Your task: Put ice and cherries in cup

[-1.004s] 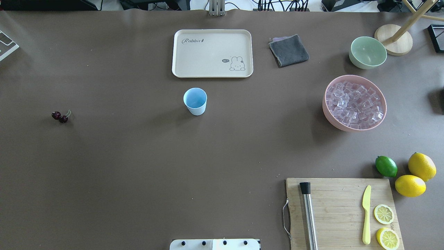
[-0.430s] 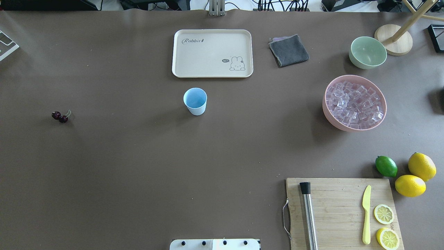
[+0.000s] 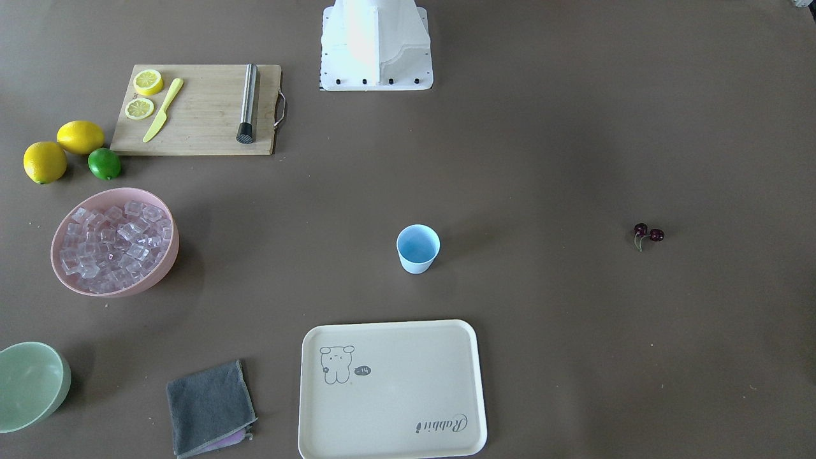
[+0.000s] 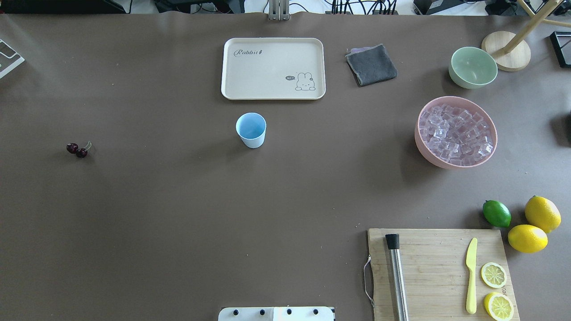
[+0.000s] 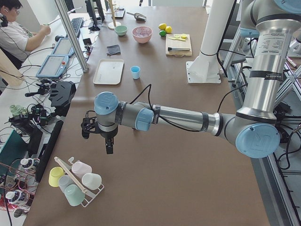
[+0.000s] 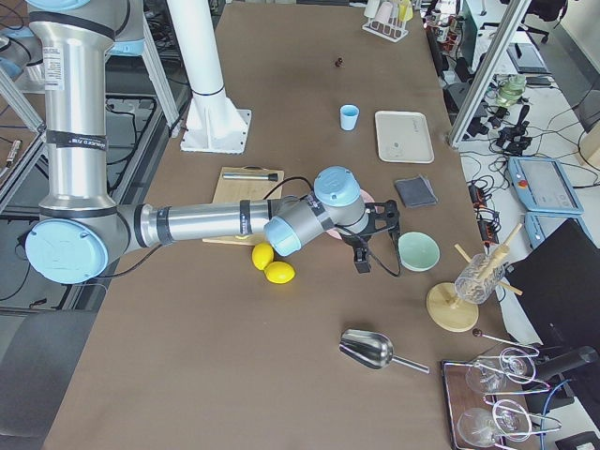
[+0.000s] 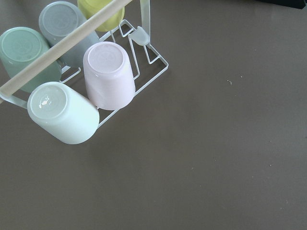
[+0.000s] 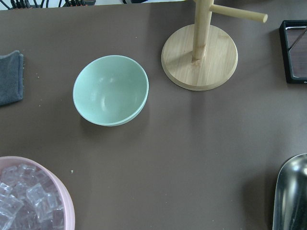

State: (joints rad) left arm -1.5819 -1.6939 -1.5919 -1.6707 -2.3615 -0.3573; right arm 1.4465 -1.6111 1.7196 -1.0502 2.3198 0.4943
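The light blue cup (image 4: 251, 129) stands upright and empty mid-table; it also shows in the front view (image 3: 418, 248). The cherries (image 4: 77, 150) lie far to the left of it on the table. The ice (image 4: 457, 133) fills a pink bowl (image 4: 420, 145) at the right. My left gripper (image 5: 109, 146) shows only in the left side view, above the table's left end, far from the cherries; I cannot tell if it is open. My right gripper (image 6: 364, 265) shows only in the right side view, beside the pink bowl; I cannot tell its state.
A cream tray (image 4: 273, 67) and a grey cloth (image 4: 371, 65) lie behind the cup. A pale green bowl (image 4: 473, 67), a wooden stand (image 4: 506, 50), a cutting board (image 4: 439, 272) with knife and lemons, a lime (image 4: 496, 213), a metal scoop (image 6: 370, 349) and a cup rack (image 7: 91, 72) are around.
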